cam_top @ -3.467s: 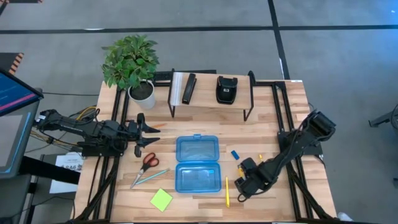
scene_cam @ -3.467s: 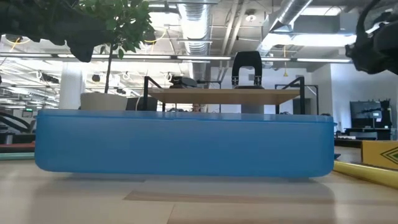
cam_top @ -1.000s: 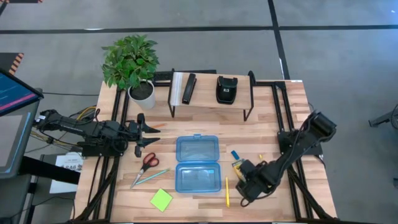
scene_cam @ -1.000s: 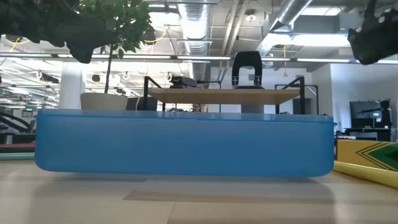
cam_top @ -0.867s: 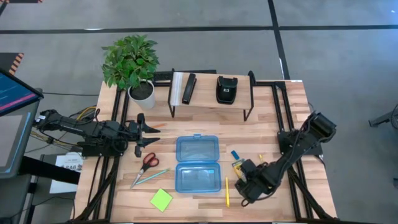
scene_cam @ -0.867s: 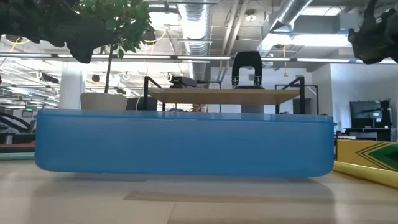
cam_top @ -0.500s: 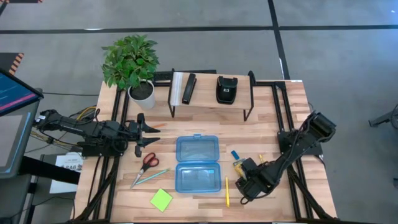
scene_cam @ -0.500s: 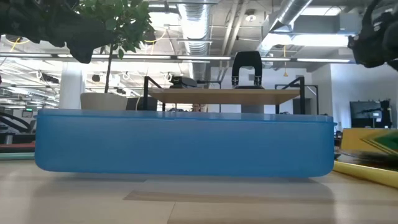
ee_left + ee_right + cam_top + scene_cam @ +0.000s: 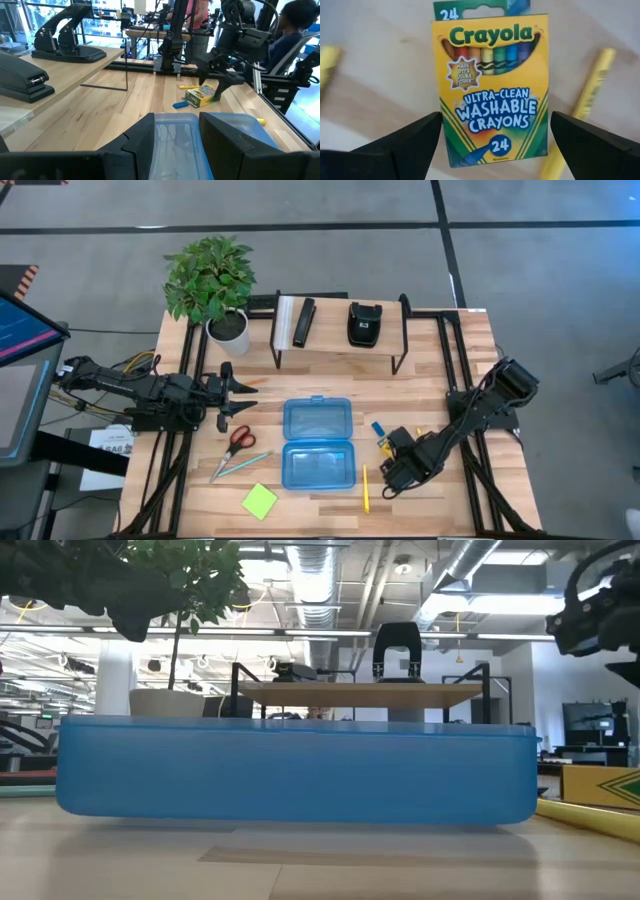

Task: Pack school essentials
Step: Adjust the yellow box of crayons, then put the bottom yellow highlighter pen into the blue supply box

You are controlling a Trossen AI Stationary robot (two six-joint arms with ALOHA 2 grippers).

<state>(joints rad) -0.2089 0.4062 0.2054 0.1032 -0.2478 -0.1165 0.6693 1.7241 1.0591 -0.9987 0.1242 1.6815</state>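
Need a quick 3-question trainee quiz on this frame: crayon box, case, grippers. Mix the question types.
1. True or false: the crayon box already lies inside the blue case.
2. Which item lies nearest the left gripper? A. red-handled scissors B. lime-green sticky-note pad C. small blue eraser
3. Fill in: the right gripper hangs over the crayon box with its fingers ____, one on each side of the box.

Key: 1. False, it lies on the table beside the case. 2. A. 3. open.
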